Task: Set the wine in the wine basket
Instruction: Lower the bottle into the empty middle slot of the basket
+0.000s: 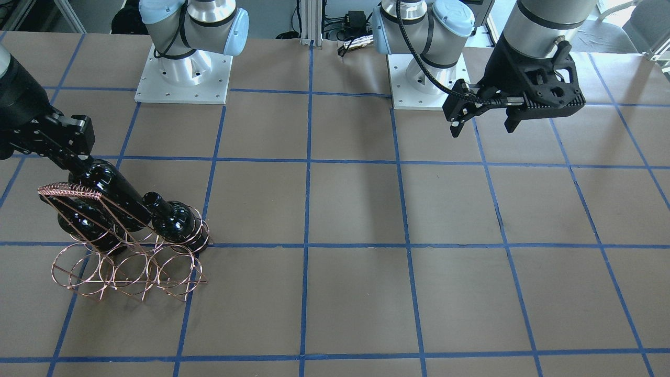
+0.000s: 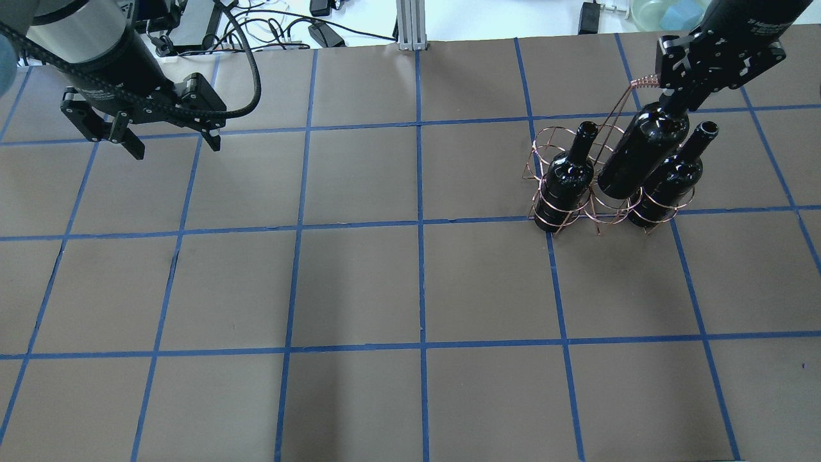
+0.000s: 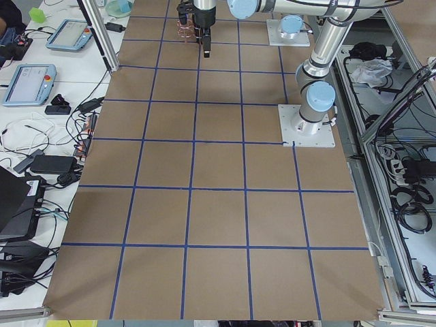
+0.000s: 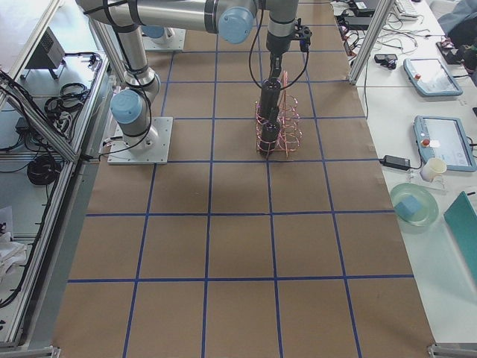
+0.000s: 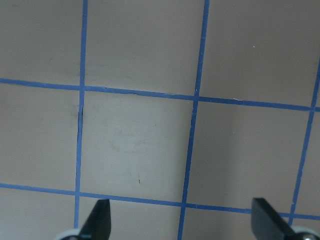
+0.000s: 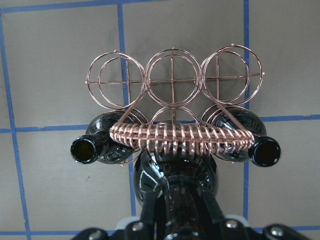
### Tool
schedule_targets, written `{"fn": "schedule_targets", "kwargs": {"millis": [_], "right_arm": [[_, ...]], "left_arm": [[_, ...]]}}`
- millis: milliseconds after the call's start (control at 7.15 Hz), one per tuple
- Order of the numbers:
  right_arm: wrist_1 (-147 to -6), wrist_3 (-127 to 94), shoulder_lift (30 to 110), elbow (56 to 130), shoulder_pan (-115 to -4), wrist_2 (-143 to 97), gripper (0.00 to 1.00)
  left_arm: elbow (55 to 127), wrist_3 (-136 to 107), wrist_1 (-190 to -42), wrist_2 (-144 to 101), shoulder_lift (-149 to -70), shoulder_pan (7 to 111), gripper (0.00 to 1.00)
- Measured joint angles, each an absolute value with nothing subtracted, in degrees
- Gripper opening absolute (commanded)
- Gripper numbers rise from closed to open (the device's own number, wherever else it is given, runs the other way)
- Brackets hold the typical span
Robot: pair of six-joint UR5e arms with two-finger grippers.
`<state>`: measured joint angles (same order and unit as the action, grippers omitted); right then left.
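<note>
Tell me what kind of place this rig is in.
Most likely a robotics lab test cell. Two arm bases are bolted to a paper-covered table marked with a blue tape grid, and teach pendants and loose cables lie beside it.

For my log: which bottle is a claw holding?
The middle bottle, gripped by the right claw; the two outer bottles stand ungripped in the wine basket.
</note>
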<state>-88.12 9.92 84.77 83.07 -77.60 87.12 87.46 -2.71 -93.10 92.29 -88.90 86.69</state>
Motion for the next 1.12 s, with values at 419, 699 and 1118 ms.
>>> {"fn": "schedule_targets", "kwargs": {"millis": [419, 699, 1118], "right_arm": [[-89.42, 9.60, 83.94, 83.38, -77.61, 87.32, 0.00], [-90.09, 9.52, 83.41, 83.43, -77.61, 87.34, 0.00], [-90.02, 9.55, 83.03, 83.49, -77.63, 87.47, 0.00]], "left_arm": [[87.53, -2.40, -93.16, 92.32, -88.86, 86.71, 1.00], [87.58, -2.38, -93.16, 92.40, -88.86, 86.72, 1.00], [87.59, -2.35, -93.19, 92.45, -88.86, 86.72, 1.00]]}}
